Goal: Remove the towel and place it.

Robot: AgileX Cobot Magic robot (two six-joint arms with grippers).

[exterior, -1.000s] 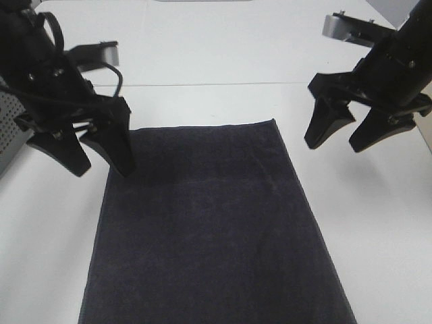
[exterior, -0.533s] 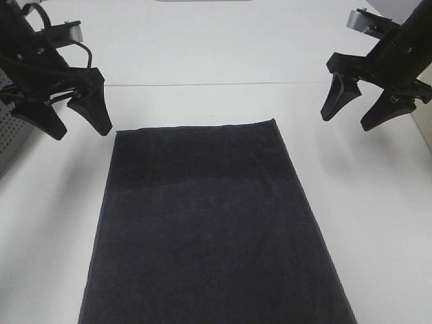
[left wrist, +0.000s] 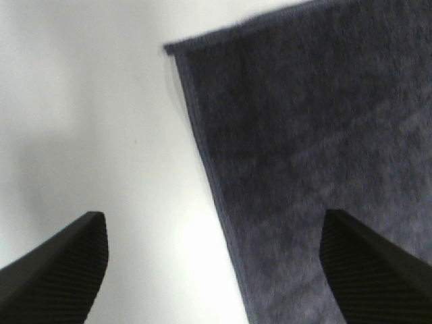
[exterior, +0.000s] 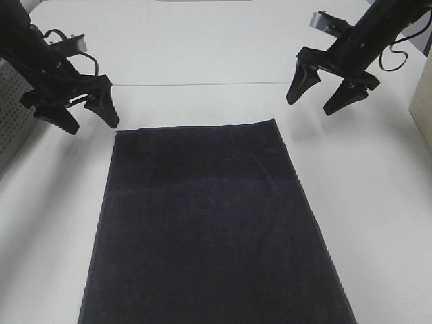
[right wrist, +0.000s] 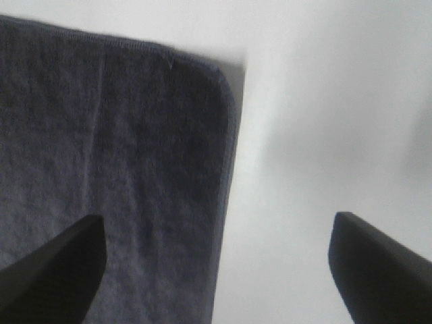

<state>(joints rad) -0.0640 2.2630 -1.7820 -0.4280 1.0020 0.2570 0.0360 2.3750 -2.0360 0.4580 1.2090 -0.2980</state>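
Observation:
The towel is a large, almost black terry rectangle lying flat on the white table, running from mid-table to the near edge of the view. My left gripper is open and empty, hanging above the table just beyond the towel's far left corner. My right gripper is open and empty, above the table beyond and to the right of the far right corner. The left wrist view shows the towel's hemmed corner between my fingertips. The right wrist view shows the other rounded corner.
A grey perforated panel stands at the table's left edge. A pale object shows at the right edge. A seam runs across the table beyond the towel.
Both arms have come down and drawn back from the towel's far corners. The left gripper has moved back from above the towel's left corner; the right gripper has shifted leftward. The towel lies flat and unmoved.

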